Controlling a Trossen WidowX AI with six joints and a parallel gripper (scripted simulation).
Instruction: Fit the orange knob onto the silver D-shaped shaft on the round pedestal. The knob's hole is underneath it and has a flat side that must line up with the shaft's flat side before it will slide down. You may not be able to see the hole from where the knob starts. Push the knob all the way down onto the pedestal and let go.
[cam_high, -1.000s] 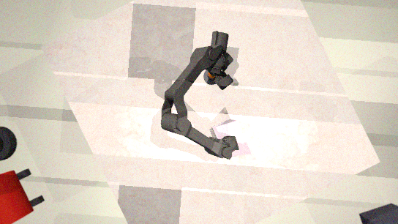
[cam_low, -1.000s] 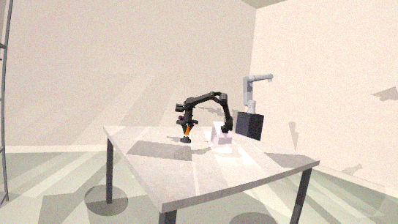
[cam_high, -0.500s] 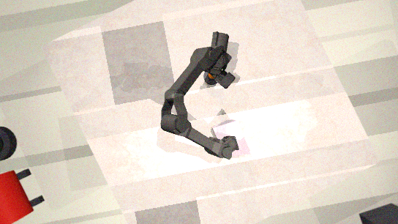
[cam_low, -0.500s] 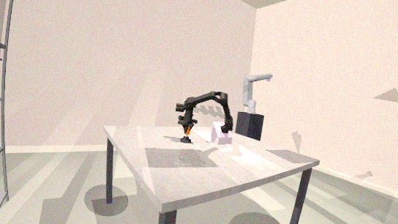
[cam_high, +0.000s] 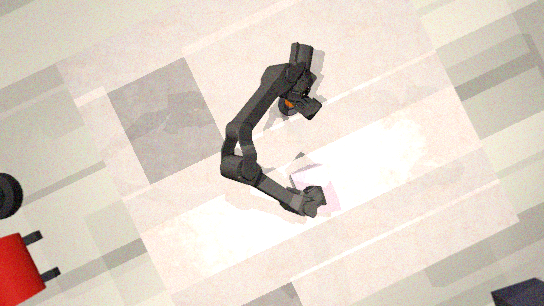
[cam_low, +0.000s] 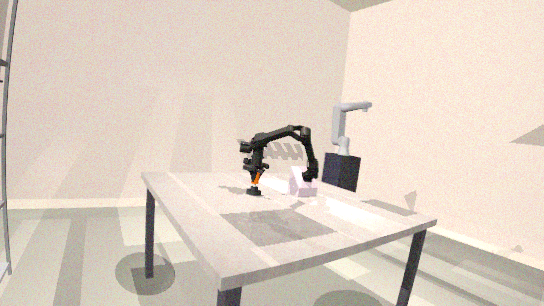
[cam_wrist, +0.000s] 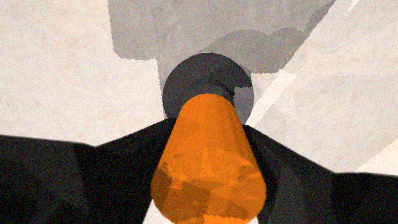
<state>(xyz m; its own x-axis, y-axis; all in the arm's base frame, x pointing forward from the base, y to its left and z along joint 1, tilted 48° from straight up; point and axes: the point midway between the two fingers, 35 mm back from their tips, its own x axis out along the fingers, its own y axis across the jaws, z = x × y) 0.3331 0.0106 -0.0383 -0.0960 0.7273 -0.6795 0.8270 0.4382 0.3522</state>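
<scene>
The orange knob (cam_high: 289, 104) (cam_low: 257, 178) (cam_wrist: 208, 145) is held between the fingers of my gripper (cam_low: 256, 179) (cam_wrist: 208, 127), which is shut on it. In the exterior view the knob leans slightly. The dark round pedestal (cam_high: 285, 110) (cam_low: 253, 192) (cam_wrist: 175, 90) is on the table under the knob. In the exterior view a small pale gap shows between the knob's lower end and the pedestal; I cannot tell whether the silver shaft shows in it. In the wrist view the knob's lower end overlaps the pedestal's near part. The knob's hole and the shaft's flat side are hidden.
A pale pink block (cam_high: 331, 198) (cam_low: 303, 189) stands on the table (cam_low: 200, 250) beside the arm's base. A grey arm (cam_low: 339, 125) on a dark stand (cam_low: 341, 171) is behind the table. A red object (cam_high: 17, 267) is at the lower left of the top view.
</scene>
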